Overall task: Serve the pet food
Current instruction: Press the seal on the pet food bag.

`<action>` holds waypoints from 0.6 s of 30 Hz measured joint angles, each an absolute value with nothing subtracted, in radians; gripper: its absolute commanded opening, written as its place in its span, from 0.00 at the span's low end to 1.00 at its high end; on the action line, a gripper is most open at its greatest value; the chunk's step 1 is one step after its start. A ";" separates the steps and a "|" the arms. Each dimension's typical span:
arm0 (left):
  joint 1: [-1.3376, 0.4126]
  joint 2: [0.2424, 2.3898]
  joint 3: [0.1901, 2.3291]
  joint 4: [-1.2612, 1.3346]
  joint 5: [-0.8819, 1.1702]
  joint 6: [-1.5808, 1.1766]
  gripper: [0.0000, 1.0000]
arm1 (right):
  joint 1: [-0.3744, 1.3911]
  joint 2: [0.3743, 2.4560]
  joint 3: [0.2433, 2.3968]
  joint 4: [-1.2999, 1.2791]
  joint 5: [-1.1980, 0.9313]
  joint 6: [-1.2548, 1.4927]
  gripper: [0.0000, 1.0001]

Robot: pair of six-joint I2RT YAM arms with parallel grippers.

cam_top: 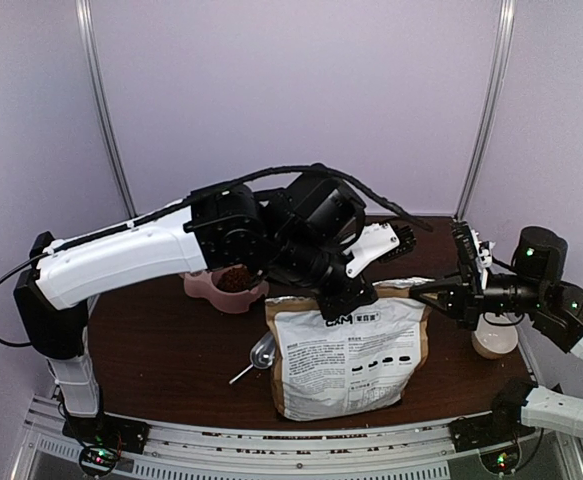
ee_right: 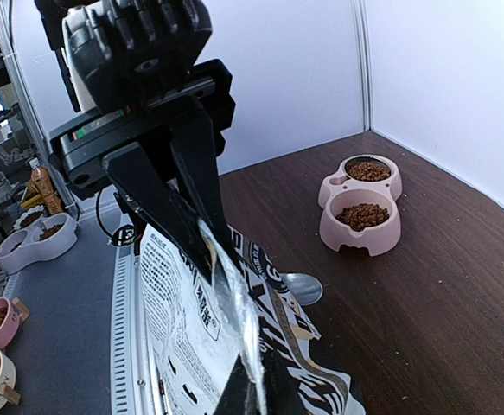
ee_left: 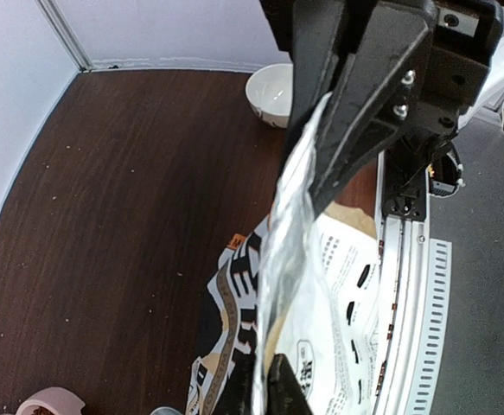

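Note:
The pet food bag stands upright near the table's front edge, its printed side facing the front. My left gripper is shut on the bag's top edge near the middle. My right gripper is shut on the same edge at its right corner. In the left wrist view my fingers pinch the silver foil lip, with the right gripper clamped on it further along. From the right wrist, the bag mouth looks pressed flat. Reddish-brown kibble lies in both basins of the pink feeder.
A shiny metal scoop lies on the table left of the bag, between it and the pink feeder. A white bowl stands at the right under my right arm. Other feeders sit off the table.

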State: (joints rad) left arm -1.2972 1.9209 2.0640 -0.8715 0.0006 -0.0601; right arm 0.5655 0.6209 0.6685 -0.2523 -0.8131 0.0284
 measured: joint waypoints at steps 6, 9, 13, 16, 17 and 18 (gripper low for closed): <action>-1.299 1.874 2.016 -0.881 -0.027 -0.060 0.00 | 0.566 0.604 0.669 -0.271 -0.803 0.028 0.00; -1.299 1.871 2.005 -0.868 -0.031 -0.060 0.00 | 0.566 0.602 0.670 -0.277 -0.802 0.028 0.00; -1.302 1.859 1.983 -0.852 -0.038 -0.060 0.04 | 0.566 0.601 0.671 -0.278 -0.802 0.028 0.00; -1.306 1.857 1.978 -0.852 -0.060 -0.058 0.09 | 0.566 0.599 0.671 -0.282 -0.797 0.028 0.00; -1.305 1.853 1.976 -0.868 -0.074 -0.058 0.08 | 0.565 0.596 0.671 -0.287 -0.790 0.028 0.00; -1.304 1.846 1.972 -0.880 -0.084 -0.058 0.05 | 0.565 0.593 0.671 -0.290 -0.785 0.028 0.00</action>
